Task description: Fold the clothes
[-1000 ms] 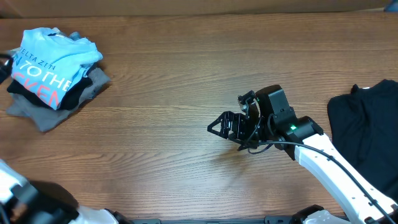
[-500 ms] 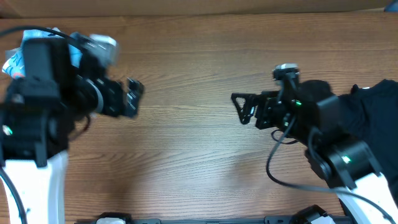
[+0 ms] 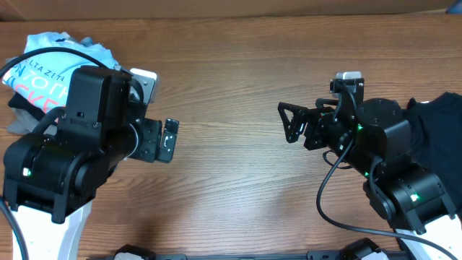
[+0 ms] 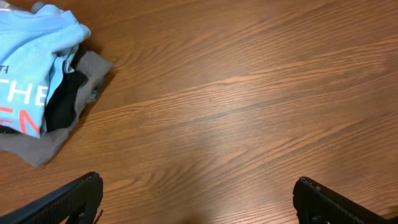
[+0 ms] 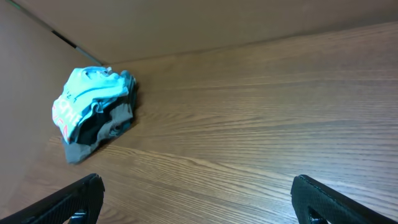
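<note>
A pile of folded clothes (image 3: 43, 61) lies at the table's far left corner, with a light blue T-shirt with blue and pink lettering on top. My left arm partly hides it from above. In the left wrist view the blue shirt (image 4: 28, 62) lies over a black garment (image 4: 62, 107) and a grey one (image 4: 37, 146). The pile also shows in the right wrist view (image 5: 93, 112). A black garment (image 3: 437, 137) lies spread at the right edge. My left gripper (image 3: 166, 141) (image 4: 198, 199) is open and empty, right of the pile. My right gripper (image 3: 291, 123) (image 5: 198, 199) is open and empty, raised over bare wood.
The wooden table (image 3: 231, 79) stretches between the two grippers. A brown wall (image 5: 186, 25) runs along the table's far edge. Both arm bodies stand high over the near side of the table.
My left arm has swung in from the lower left and now covers part of the pile. My right arm has risen and drawn back to the right, towards the black garment.
</note>
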Motion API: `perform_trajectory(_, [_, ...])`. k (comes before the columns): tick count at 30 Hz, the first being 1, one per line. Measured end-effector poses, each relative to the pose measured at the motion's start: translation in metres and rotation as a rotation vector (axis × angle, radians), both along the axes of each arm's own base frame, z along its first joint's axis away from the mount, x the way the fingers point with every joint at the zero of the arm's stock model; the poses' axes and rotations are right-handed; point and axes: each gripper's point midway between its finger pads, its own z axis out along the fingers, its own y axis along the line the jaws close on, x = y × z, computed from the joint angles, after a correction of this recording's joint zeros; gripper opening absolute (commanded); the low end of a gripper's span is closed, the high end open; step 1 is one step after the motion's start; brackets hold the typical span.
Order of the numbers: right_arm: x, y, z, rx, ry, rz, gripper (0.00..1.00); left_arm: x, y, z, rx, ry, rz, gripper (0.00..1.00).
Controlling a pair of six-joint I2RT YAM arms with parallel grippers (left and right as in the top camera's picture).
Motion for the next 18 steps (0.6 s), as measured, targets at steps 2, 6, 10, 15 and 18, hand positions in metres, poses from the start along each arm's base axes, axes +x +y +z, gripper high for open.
perform_trajectory(2, [0.000,0.000,0.000,-0.001,0.000,0.000,1.00,0.001,0.000,-0.001,0.002,0.004,0.001,1.00])
perform_trajectory(6, [0.000,0.000,0.000,-0.001,-0.001,-0.002,1.00,0.002,0.000,-0.003,0.008,0.010,0.003,1.00])
perform_trajectory(10, [-0.003,-0.002,-0.006,-0.012,0.023,-0.002,1.00,0.005,0.000,-0.005,0.013,0.020,0.004,1.00])
perform_trajectory(15, [-0.006,-0.006,-0.015,-0.040,0.059,-0.015,1.00,0.006,0.000,-0.006,0.015,0.025,0.005,1.00])
perform_trajectory(18, [-0.004,-0.012,-0.014,-0.063,0.042,-0.040,1.00,0.006,0.000,-0.007,0.015,0.026,0.005,1.00])
